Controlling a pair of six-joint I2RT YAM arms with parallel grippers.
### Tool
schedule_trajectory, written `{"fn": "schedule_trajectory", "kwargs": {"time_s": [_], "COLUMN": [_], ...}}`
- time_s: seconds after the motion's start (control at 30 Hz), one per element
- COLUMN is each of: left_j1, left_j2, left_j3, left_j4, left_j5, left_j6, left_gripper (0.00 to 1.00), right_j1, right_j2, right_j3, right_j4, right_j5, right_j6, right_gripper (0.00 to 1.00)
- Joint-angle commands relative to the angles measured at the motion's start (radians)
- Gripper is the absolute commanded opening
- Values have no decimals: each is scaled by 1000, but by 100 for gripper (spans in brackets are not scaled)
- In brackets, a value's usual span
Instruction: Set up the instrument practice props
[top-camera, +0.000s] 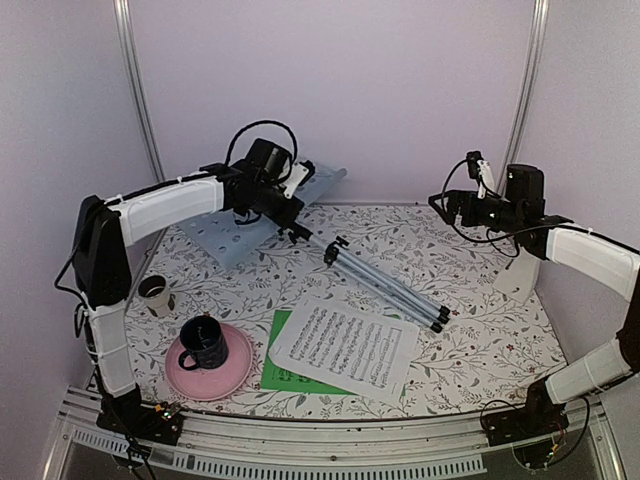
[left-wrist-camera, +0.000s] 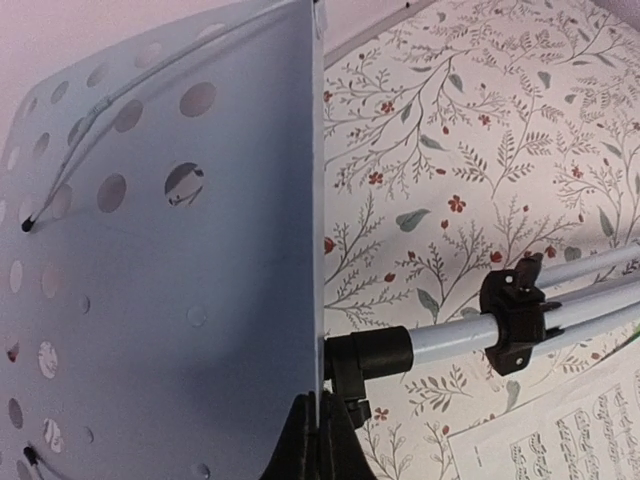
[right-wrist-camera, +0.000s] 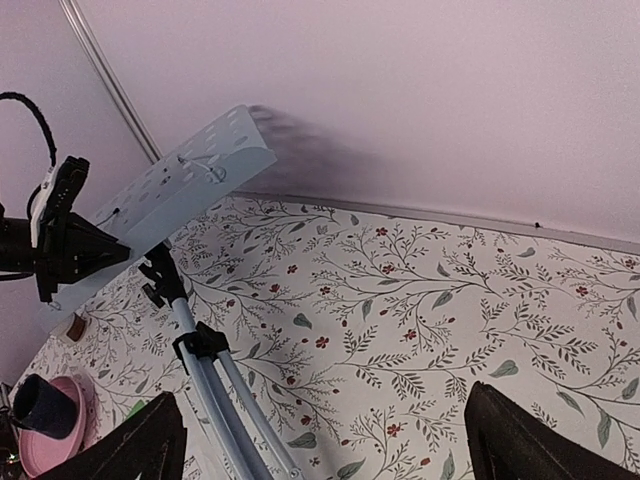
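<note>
The music stand lies slantwise across the table; its pale-blue perforated plate (top-camera: 235, 238) is at the back left and its folded silver tripod (top-camera: 390, 285) points front right. My left gripper (top-camera: 288, 218) is shut on the plate's edge (left-wrist-camera: 318, 300), right beside the black joint (left-wrist-camera: 370, 355). The white sheet of music (top-camera: 345, 345) lies at the front centre over the green sheet (top-camera: 283, 378). My right gripper (top-camera: 470, 200) is open and empty, raised at the back right; its fingers (right-wrist-camera: 150, 440) stand wide apart. A small white pyramid (top-camera: 518, 282), the metronome, is partly hidden behind the right arm.
A dark mug (top-camera: 205, 343) stands on a pink plate (top-camera: 232, 372) at the front left. A small beige cup (top-camera: 156, 294) stands behind it by the left arm. The back wall and corner rails close the table behind the stand.
</note>
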Motion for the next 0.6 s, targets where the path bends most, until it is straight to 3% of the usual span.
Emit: {"fn": "schedule_trajectory", "kwargs": {"time_s": [0.0,0.3,0.57], "left_j1": [-104,-219,-260], "left_j2": [-126,-231,-299], "left_j3": [73,5,-41], "left_j4": [299,652,894], "left_j5": [-159,-184,-50], "left_j6": [237,571,762], "left_gripper": [0,0,0], "right_j1": [-2,-2,-12], "right_j2": [-46,-87,-135], "right_j3": [5,-6,-22], "right_j4": [5,57,162], "right_j5": [-49,-164,-244], "right_j6": [-18,-29,0], "right_gripper": [99,100,91]}}
